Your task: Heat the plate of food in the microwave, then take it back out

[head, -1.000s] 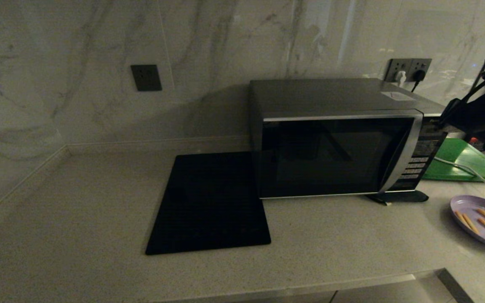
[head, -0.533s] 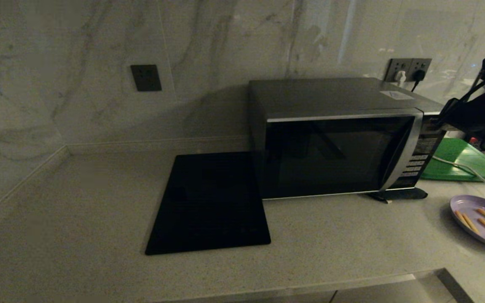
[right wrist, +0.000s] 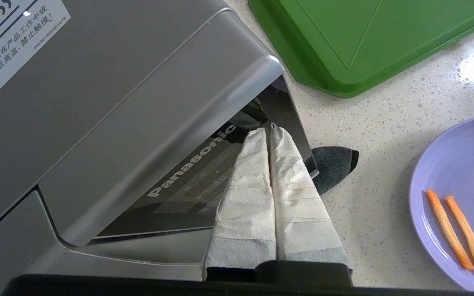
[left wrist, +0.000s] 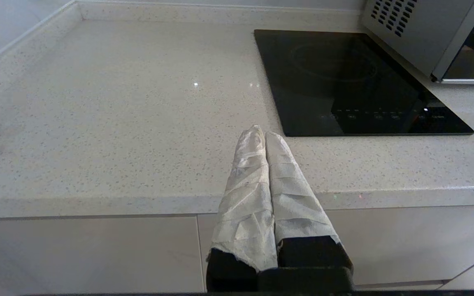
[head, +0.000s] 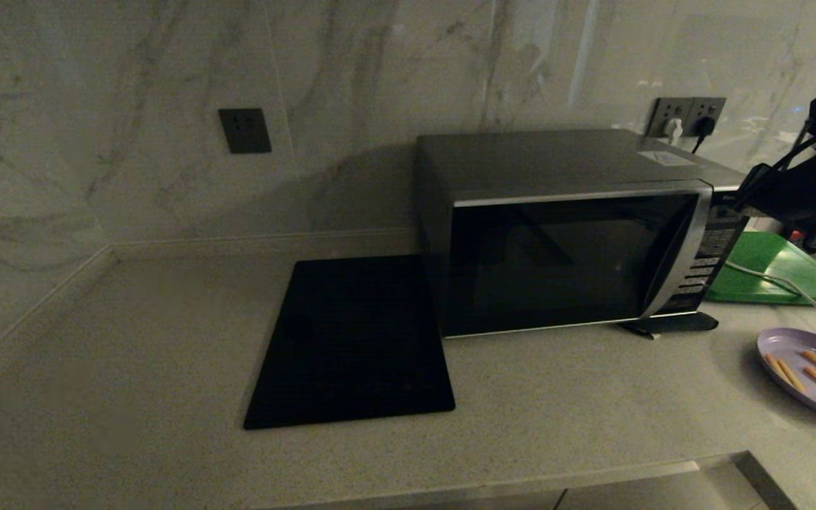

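None of the heating is done yet, judging from how things are lying: the small round light-purple plate of orange-tan food sticks (head: 808, 373) is sitting on the speckled pale stone tabletop (head: 167, 340) near its front right corner, outside the large boxy black-and-silver microwave (head: 571, 234). The dark glass door is still shut; the right wrist view is showing it lying flush with the silver body. What is remaining, as I judge it, is nearly everything: swinging the door wide, loading the plate, closing up, running the heat, then reopening and bringing the plate back out.

The right pincer (right wrist: 268, 131), with its white-wrapped fingers pressed together and pinching nothing, is reaching in at the upper right front of the microwave, its tips lying against the dark panel by the brand lettering, just to the right of the door's free edge. It looks to be pushing on the front panel, turning the microwave slightly. The plate is lying well apart from this pincer, lower and toward the tabletop's front right, with the flat green board (head: 780, 273) resting behind it beside the microwave.

The left pincer (left wrist: 265, 133), likewise pressed together and empty, is hanging parked off the tabletop's front edge, near the flat black rectangular glass slab (head: 351, 340) lying just left of the microwave.
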### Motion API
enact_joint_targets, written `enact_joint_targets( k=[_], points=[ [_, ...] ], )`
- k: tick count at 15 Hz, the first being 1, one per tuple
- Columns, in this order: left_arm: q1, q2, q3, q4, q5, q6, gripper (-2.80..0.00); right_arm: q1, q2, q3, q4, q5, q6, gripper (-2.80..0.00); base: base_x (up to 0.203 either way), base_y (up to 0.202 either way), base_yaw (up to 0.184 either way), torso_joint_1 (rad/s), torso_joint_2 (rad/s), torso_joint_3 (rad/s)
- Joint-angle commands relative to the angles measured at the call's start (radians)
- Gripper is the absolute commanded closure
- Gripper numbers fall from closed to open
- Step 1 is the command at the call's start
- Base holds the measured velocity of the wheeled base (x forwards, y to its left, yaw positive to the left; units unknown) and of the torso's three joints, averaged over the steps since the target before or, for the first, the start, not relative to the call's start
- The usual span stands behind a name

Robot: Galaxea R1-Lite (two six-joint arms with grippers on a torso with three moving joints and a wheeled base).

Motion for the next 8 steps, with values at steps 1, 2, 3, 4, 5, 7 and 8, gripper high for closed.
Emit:
enact_joint_targets(
  k=[1, 2, 3, 4, 5, 7, 8],
  points=[
    [0.001, 0.002, 0.0, 0.0, 0.0, -0.001, 0.0, 0.001, 0.003, 0.0, -0.002, 0.003, 0.003, 0.0, 0.0, 0.0, 0.0, 0.0, 0.0, 0.0],
    [0.001, 0.002, 0.0, 0.0, 0.0, -0.001, 0.0, 0.001, 0.004, 0.0, -0.003, 0.003, 0.004, 0.0, 0.0, 0.0, 0.0, 0.0, 0.0, 0.0],
    [0.001, 0.002, 0.0, 0.0, 0.0, -0.001, 0.0, 0.0, 0.003, 0.001, -0.003, 0.003, 0.004, 0.0, 0.0, 0.0, 0.0, 0.0, 0.0, 0.0],
    [0.001, 0.001, 0.0, 0.0, 0.0, -0.001, 0.0, 0.001, 0.001, 0.002, -0.002, 0.003, 0.004, 0.0, 0.0, 0.0, 0.0, 0.0, 0.0, 0.0],
    [0.001, 0.002, 0.0, 0.0, 0.0, -0.001, 0.0, 0.002, -0.005, 0.002, 0.001, 0.003, 0.006, 0.0, 0.0, 0.0, 0.0, 0.0, 0.0, 0.0],
    [0.001, 0.002, 0.0, 0.0, 0.0, -0.001, 0.0, 0.002, -0.031, 0.006, 0.006, 0.003, 0.006, 0.0, 0.0, 0.0, 0.0, 0.0, 0.0, 0.0],
    [0.001, 0.002, 0.0, 0.0, 0.0, -0.001, 0.0, 0.001, -0.057, 0.019, 0.009, 0.001, 0.003, 0.0, 0.0, 0.0, 0.0, 0.0, 0.0, 0.0]
  ],
)
